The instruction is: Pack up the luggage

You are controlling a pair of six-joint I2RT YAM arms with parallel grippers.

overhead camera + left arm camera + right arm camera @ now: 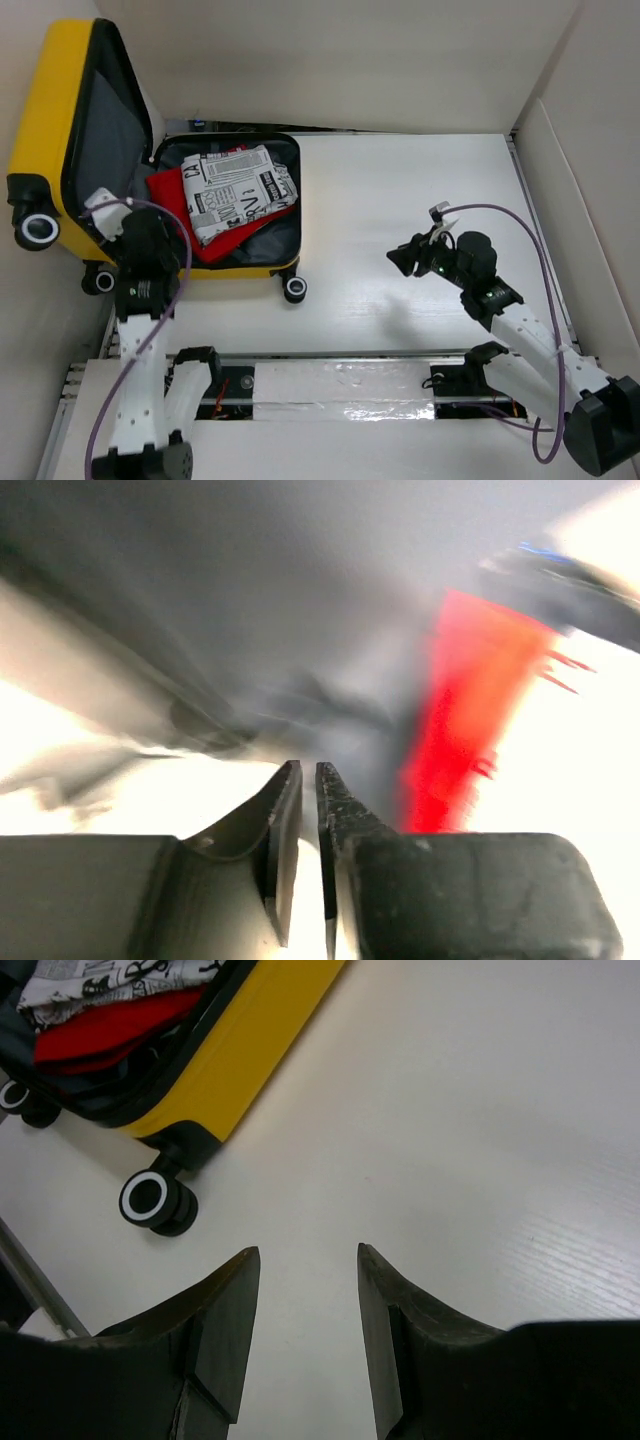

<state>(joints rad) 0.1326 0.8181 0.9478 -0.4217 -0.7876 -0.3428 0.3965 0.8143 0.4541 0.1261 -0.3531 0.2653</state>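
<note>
Left gripper up close: jaws almost pressed together, a bare slit, nothing seen between. It sits at the near-left corner of the luggage, which lies open at far left, lid upright. Inside the base are a red garment and a newsprint-patterned cloth on top. Well to the right is the right gripper, jaws spread and empty, over the table.

The little yellow suitcase lies open at the far left of the tabletop. Its bottom half lies flat. Its lid stands up, tilted to the left, and shows dark grey cloth inside. A black zipper band runs round the edge. Its black wheels have white rings.
</note>
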